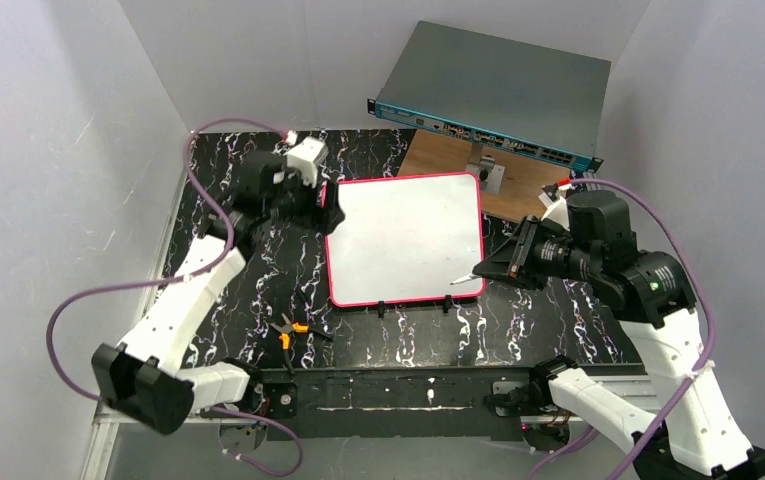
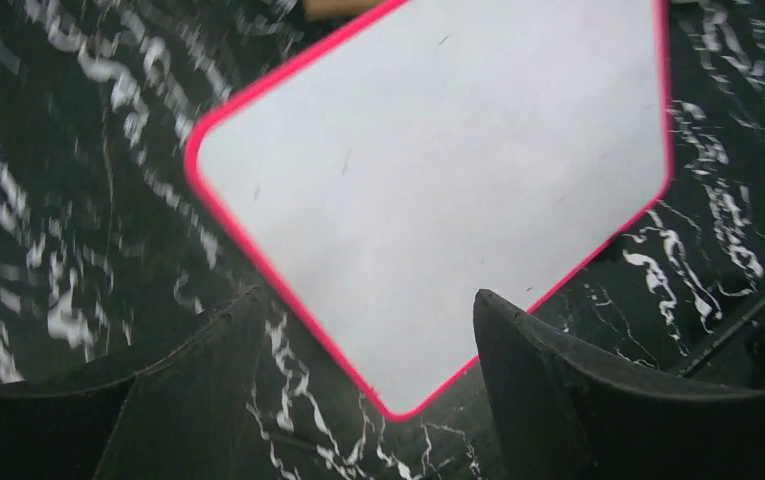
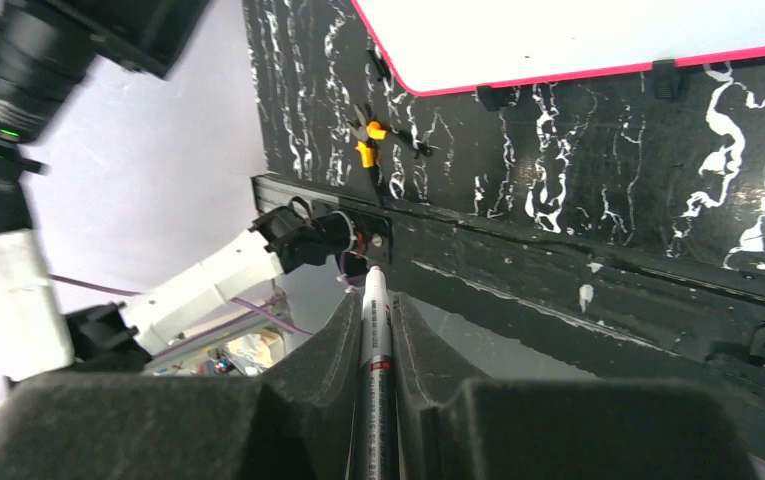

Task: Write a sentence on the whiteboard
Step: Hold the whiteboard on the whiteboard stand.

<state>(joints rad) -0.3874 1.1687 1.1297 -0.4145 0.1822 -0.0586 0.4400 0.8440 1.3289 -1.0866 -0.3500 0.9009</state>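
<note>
Whiteboard [image 1: 403, 240] with the pink-red frame lies flat in the middle of the black marbled table [image 1: 218, 200], its far right corner near a wooden board [image 1: 448, 165] on which the grey-teal network switch [image 1: 493, 95] rests. The left gripper [image 1: 330, 212] is at the left edge of the board, near the far corner. Its jaws stand wide apart and hold nothing. In the left wrist view, one rounded corner of the board [image 2: 438, 180] shows between the two dark fingers [image 2: 208, 370]. The right gripper [image 1: 480, 268] is clamped on a white marker [image 3: 375, 340] beside the near right corner of the board. The tip is well above the board surface and does not touch it. Small orange-handled pliers [image 1: 291, 330] lie on the table in front of the board, near its left corner.
</note>
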